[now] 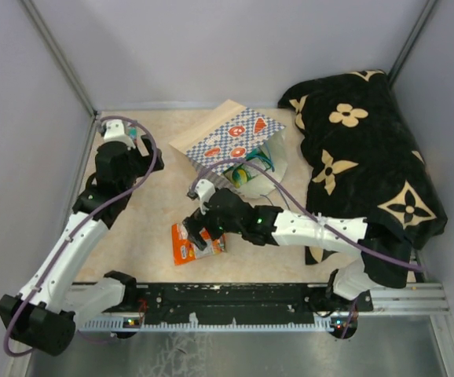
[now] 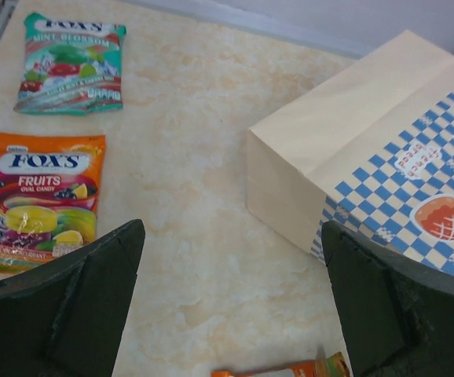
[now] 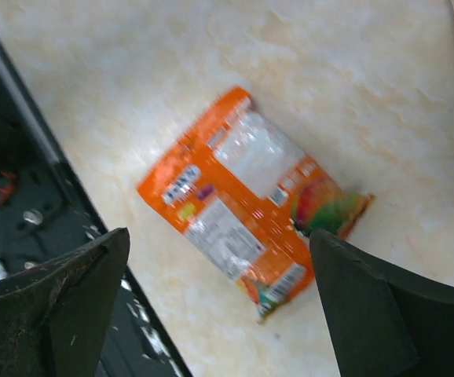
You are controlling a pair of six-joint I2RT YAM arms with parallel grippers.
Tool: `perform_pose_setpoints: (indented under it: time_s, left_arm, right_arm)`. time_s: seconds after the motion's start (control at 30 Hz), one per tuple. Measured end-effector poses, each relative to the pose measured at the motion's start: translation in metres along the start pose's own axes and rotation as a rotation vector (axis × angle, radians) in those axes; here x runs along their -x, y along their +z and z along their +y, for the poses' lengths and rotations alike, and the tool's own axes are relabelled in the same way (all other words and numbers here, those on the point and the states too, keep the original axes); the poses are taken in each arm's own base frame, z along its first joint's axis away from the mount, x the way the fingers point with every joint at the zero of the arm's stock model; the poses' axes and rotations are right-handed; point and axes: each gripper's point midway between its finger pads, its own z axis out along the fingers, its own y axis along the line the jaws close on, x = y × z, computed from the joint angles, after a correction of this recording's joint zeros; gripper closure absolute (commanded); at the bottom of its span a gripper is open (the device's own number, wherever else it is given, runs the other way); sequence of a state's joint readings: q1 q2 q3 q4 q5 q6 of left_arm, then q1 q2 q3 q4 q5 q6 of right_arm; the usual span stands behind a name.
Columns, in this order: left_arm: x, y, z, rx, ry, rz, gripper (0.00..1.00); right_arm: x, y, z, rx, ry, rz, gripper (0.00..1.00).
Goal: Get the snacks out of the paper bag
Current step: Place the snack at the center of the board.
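- Far left: left gripper (image 2: 231, 236) spread wide, empty, with teal packet (image 2: 70, 63) and Fruits packet (image 2: 38, 200) beside it.
- Near centre: right gripper (image 3: 217, 236) spread wide above a flat orange packet (image 3: 239, 200).
- Far centre: paper bag (image 1: 227, 133), mouth rightward — snacks (image 1: 244, 174) inside lie just beyond the right gripper, the nearer one.

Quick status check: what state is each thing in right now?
paper bag: on its side, mouth open, snacks showing inside
orange packet: lying flat, back up, below right gripper, not held
teal packet: flat, face up
Fruits packet: flat, face up
left gripper: open, empty
right gripper: open, empty
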State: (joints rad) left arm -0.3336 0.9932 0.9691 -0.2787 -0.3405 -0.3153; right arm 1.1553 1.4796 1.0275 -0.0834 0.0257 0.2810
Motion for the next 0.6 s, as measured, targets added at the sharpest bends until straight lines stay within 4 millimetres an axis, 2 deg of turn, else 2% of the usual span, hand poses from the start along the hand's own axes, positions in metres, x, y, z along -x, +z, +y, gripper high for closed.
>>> perform_pose_setpoints:
  time_s: [0.03, 0.13, 0.23, 0.3, 0.4, 0.47, 0.53, 0.6]
  left_arm:
    - [-0.003, 0.001, 0.000, 0.001, 0.000, 0.008, 0.00]
    - [-0.030, 0.008, -0.001, -0.011, -0.023, 0.077, 0.00]
    - [-0.070, 0.009, -0.005, -0.056, -0.065, 0.160, 0.00]
    - [-0.100, 0.006, -0.004, -0.078, -0.096, 0.229, 0.02]
    - [-0.151, -0.007, 0.001, -0.100, -0.157, 0.337, 0.04]
    - [-0.174, -0.017, 0.004, -0.112, -0.193, 0.384, 0.06]
    - [-0.194, -0.026, 0.005, -0.132, -0.234, 0.426, 0.09]
    - [-0.211, -0.032, 0.005, -0.145, -0.262, 0.467, 0.10]
  right_arm:
    - [-0.009, -0.003, -0.007, -0.024, -0.035, 0.030, 0.03]
    - [-0.041, -0.007, -0.030, -0.108, -0.082, 0.127, 0.09]
    - [-0.075, -0.016, -0.059, -0.165, -0.035, 0.197, 0.20]
    - [-0.091, -0.024, -0.084, -0.211, 0.054, 0.213, 0.31]
    - [-0.100, -0.029, -0.116, -0.251, 0.206, 0.189, 0.36]
    - [-0.102, -0.028, -0.129, -0.255, 0.287, 0.162, 0.36]
    - [-0.101, -0.026, -0.129, -0.221, 0.341, 0.137, 0.37]
    - [-0.095, -0.021, -0.119, -0.160, 0.362, 0.113, 0.37]
